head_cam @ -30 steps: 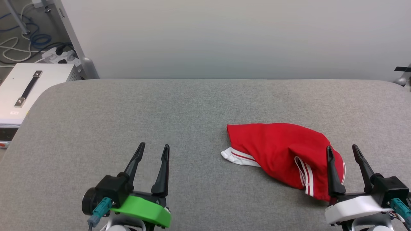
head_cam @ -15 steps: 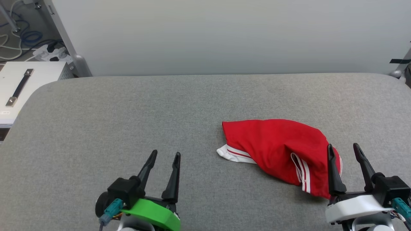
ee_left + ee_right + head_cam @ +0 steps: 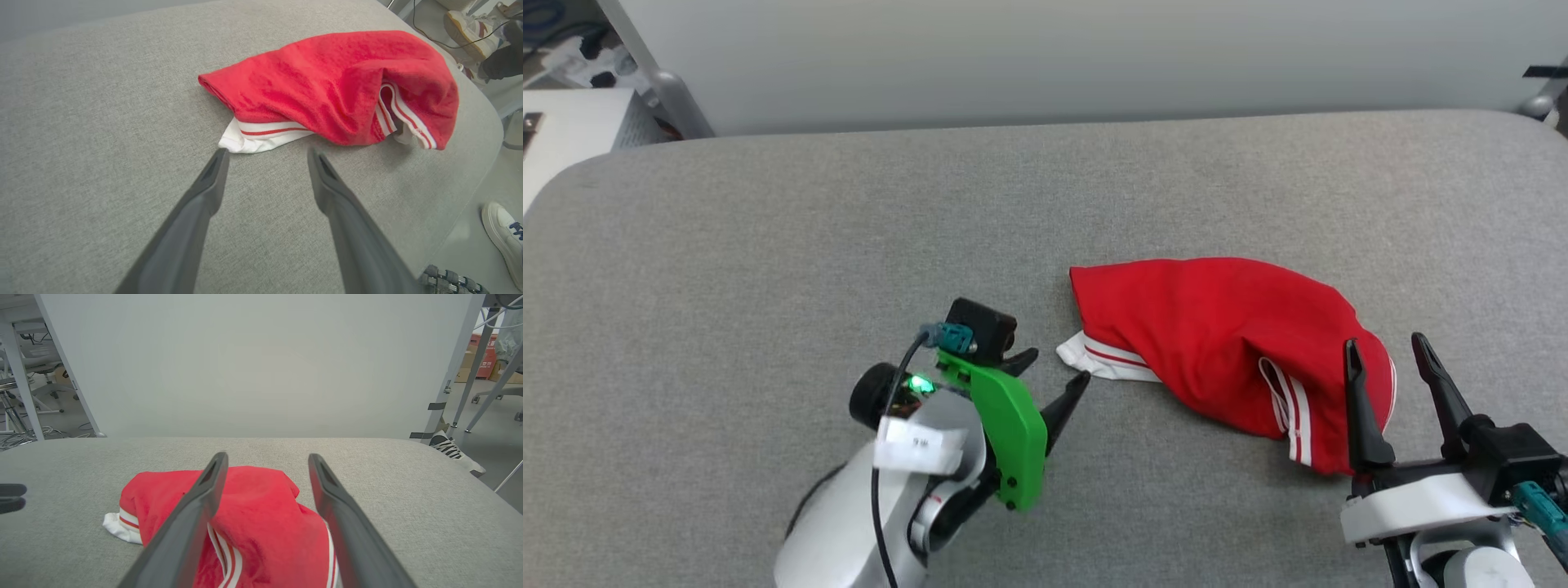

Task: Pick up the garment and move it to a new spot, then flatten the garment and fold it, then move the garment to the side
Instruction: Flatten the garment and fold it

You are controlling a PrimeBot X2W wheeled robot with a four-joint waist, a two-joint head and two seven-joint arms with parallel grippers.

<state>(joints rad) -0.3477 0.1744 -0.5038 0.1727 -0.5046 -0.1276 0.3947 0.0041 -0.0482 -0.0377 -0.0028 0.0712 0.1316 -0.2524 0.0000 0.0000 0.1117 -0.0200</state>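
Left wrist view tells it best: the left jaws stand wide open with nothing in them, and their fingertips (image 3: 214,171) sit just short of the white striped cuff (image 3: 253,136) that pokes out from under the garment (image 3: 327,81). The cuff lies straight ahead of the gap between them, low on the bench (image 3: 81,122). One fingertip is almost at its corner, but whether it touches I cannot tell.

In the head view, the garment is a rumpled red heap right of the bench's middle. Its long axis runs slantwise from the cuff end near the centre to the striped end at the robot's right front. The left arm points at it from the side, roughly along that axis. The right jaws are spread just as wide and empty, their fingers (image 3: 1360,408) pointing away from the robot over the near right end of the heap. Their own wrist view has the red cloth beneath and ahead.

I'd judge the left arm nearer to a grip: a short push forward, then a pinch on the cuff.
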